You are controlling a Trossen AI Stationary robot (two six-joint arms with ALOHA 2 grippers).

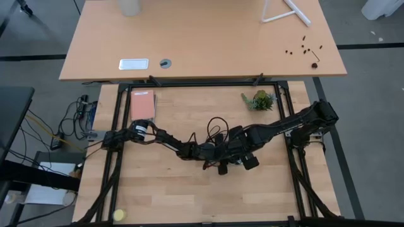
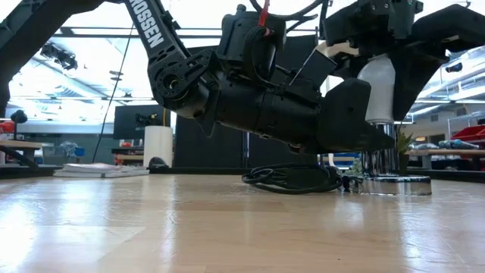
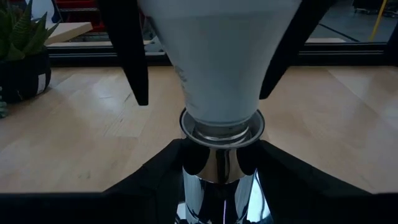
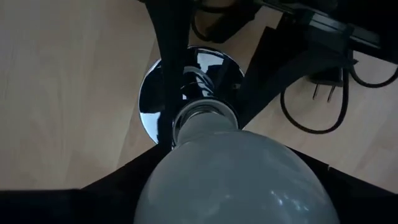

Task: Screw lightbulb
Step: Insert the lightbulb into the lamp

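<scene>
We've got the bulb [image 3: 217,56] seated in the socket [image 3: 219,171]; right gripper [image 4: 230,180] pinches the bulb, left gripper [image 3: 217,180] clamps the socket.

1. Both arms are dark, near-black, built of chunky rounded joint housings linked by slimmer segments; surfaces look matte.
2. The left arm [image 2: 250,91] carries white block lettering along its upper link, ending in "OSSEN"; a round joint cap sits below the lettering.
3. Thin black cables loop above its wrist housing, beside a small red fitting behind the jaws.
4. The right arm [image 1: 297,123] shows angular black links; a white part sits just behind its jaws.
5. The fingers [image 3: 134,56] are flat, black, tapering blades.
</scene>
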